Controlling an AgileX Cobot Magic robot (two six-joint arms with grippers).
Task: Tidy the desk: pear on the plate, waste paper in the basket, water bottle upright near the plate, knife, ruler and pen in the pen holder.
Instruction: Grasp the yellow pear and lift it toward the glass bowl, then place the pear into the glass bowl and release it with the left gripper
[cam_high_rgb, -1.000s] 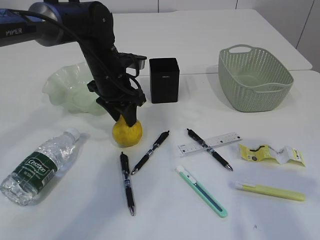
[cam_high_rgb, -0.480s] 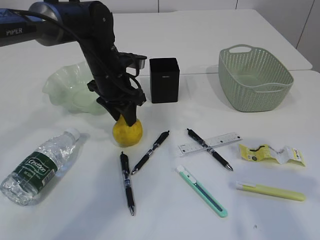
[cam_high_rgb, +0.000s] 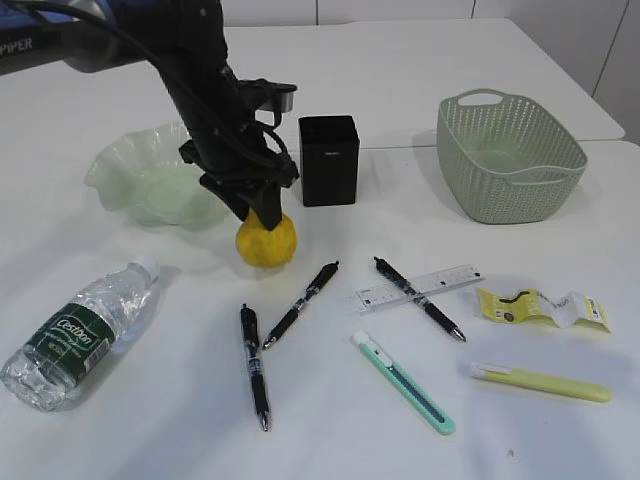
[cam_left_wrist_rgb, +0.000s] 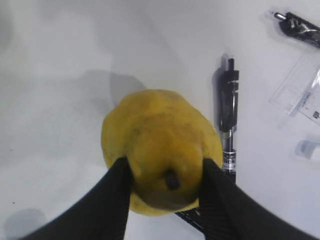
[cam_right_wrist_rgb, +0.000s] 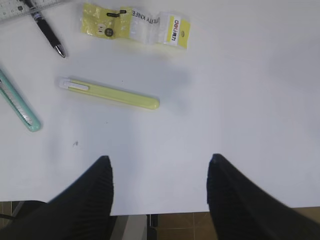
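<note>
My left gripper (cam_high_rgb: 257, 214) (cam_left_wrist_rgb: 164, 169) is shut on the yellow pear (cam_high_rgb: 267, 241) (cam_left_wrist_rgb: 159, 142), which hangs a little above the white desk (cam_high_rgb: 330, 430), just right of the pale green plate (cam_high_rgb: 104, 168). The black pen holder (cam_high_rgb: 328, 160) stands behind the pear. The water bottle (cam_high_rgb: 78, 332) lies on its side at the front left. One pen lies across the clear ruler (cam_high_rgb: 457, 277); a teal knife (cam_high_rgb: 405, 384) (cam_right_wrist_rgb: 21, 109) lies in front. The waste paper (cam_high_rgb: 545, 307) (cam_right_wrist_rgb: 136, 26) lies at the right. My right gripper (cam_right_wrist_rgb: 159, 167) is open and empty above the desk's near edge.
The sage green basket (cam_high_rgb: 500, 196) stands at the back right. Two black pens (cam_high_rgb: 254, 366) (cam_high_rgb: 300, 303) lie in front of the pear, and a third (cam_high_rgb: 420, 299) crosses the ruler. A yellow-green stick-shaped thing (cam_high_rgb: 541, 383) (cam_right_wrist_rgb: 113, 95) lies at the front right.
My left gripper has risen with the pear and shifted slightly right and back; the pear is off the desk now. Everything else lies as before.
</note>
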